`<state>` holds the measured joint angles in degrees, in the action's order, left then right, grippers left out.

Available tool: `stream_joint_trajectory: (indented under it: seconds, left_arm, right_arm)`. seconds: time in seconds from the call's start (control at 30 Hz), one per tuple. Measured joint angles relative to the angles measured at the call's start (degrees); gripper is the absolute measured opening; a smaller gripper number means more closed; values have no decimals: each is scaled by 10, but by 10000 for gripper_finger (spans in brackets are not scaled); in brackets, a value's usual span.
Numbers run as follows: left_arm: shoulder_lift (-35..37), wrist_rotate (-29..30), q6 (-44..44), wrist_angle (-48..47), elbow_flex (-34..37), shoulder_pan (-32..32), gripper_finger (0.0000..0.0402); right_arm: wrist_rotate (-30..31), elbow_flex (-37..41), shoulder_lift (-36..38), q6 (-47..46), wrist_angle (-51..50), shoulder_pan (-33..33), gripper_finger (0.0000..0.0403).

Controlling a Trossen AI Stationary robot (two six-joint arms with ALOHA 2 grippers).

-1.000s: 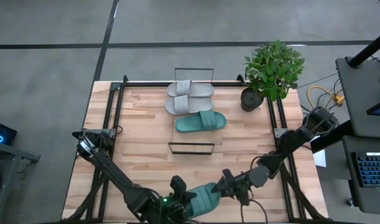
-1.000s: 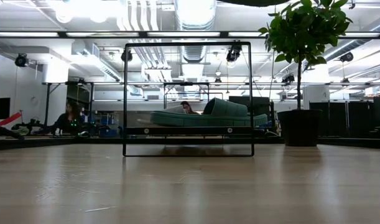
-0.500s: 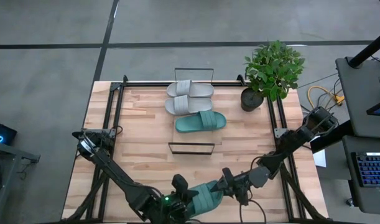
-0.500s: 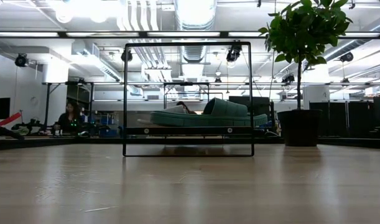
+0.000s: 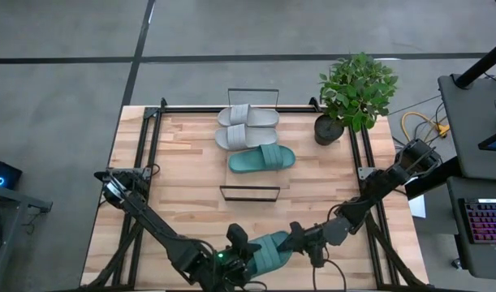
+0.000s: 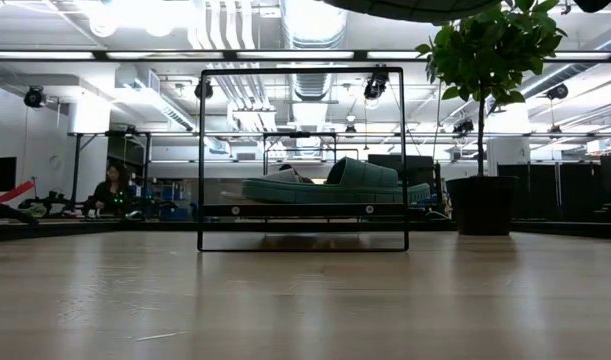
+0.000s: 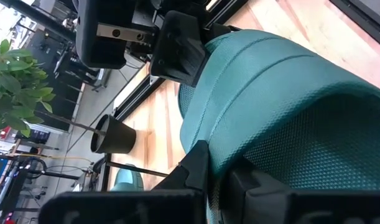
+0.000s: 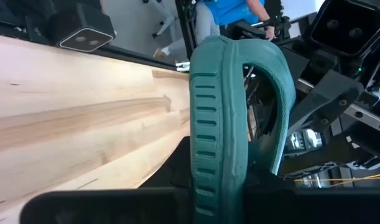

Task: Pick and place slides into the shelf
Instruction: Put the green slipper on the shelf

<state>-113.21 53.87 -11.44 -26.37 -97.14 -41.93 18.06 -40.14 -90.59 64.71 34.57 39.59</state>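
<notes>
Hugging the near edge of the butcher-block table [image 5: 183,174], both grippers meet on one teal slide [image 5: 268,250], and there is a broad band of bare wood between them and the shelf [image 5: 249,191] further back. Left side of the tabletop is open right out to the black frame rails [image 5: 147,154]; on the right, the potted plant [image 5: 355,93] crowds the far corner just beside the shelf.

That shelf already carries two pale grey slides [image 5: 246,126] side by side, with a second teal slide [image 5: 261,158] just in front of them (from table level it shows through the black wire frame [image 6: 303,158], sole flat, strap humped up).

The held slide is rubbery, with a textured sole and a wide ribbed strap [image 8: 217,124], turned on its edge in the right wrist view.

Left arm runs from its base at the left edge down to the near edge, left gripper [image 5: 231,261] clamped tight on the slide's left end. Right arm reaches in low from the right edge, elbow bent, right gripper [image 5: 295,239] pinched onto the slide's right end, one dark pad [image 7: 180,46] pressed against the rubber.
</notes>
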Motion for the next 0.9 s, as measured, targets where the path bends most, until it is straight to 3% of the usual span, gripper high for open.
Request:
stream_joint_trajectory:
  seconds: [0.2,0.43,0.53,0.67,0.8,0.9]
  left_arm:
    - [1,2,5,2,0,0,32]
    - [39,21,13,-55,0,-8,138]
    - [64,26,82,-115,1,-13,184]
    - [113,27,253,-230,1,-21,224]
    - [161,21,408,-317,6,-38,234]
    - [190,23,425,-323,21,-53,235]
  right_arm:
    - [4,0,0,0,4,0,30]
    - [100,0,2,-12,15,2,30]
    - [135,1,2,-15,19,1,30]
    - [218,1,2,-7,34,3,30]
    - [276,1,10,0,39,2,30]
    - [275,1,22,22,49,2,30]
